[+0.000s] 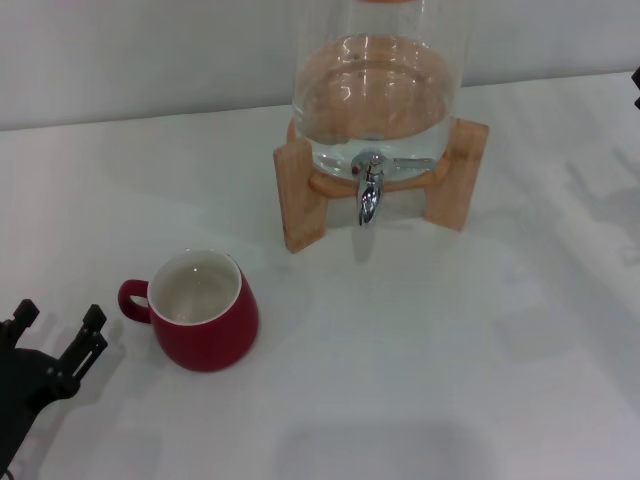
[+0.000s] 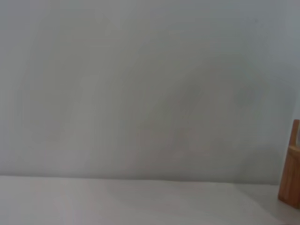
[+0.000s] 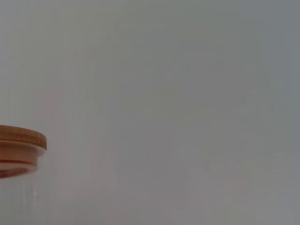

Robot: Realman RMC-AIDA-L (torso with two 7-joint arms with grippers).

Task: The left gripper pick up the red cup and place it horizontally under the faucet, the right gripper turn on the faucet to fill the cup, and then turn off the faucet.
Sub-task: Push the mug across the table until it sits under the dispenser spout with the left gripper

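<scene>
The red cup [image 1: 203, 315] stands upright on the white table [image 1: 420, 380], its white inside empty and its handle pointing to the left. Behind it and to the right, the chrome faucet [image 1: 369, 192] points down from a clear glass jar [image 1: 378, 90] on a wooden stand [image 1: 299, 196]; no water runs from it. My left gripper [image 1: 58, 320] sits low at the near left, open, a short way left of the cup's handle and apart from it. Only a black sliver of my right gripper [image 1: 636, 88] shows at the far right edge.
The jar holds water in its lower part. The left wrist view shows the wall, the tabletop and one leg of the wooden stand [image 2: 292, 164]. The right wrist view shows the jar's wooden lid [image 3: 21, 143] against the wall.
</scene>
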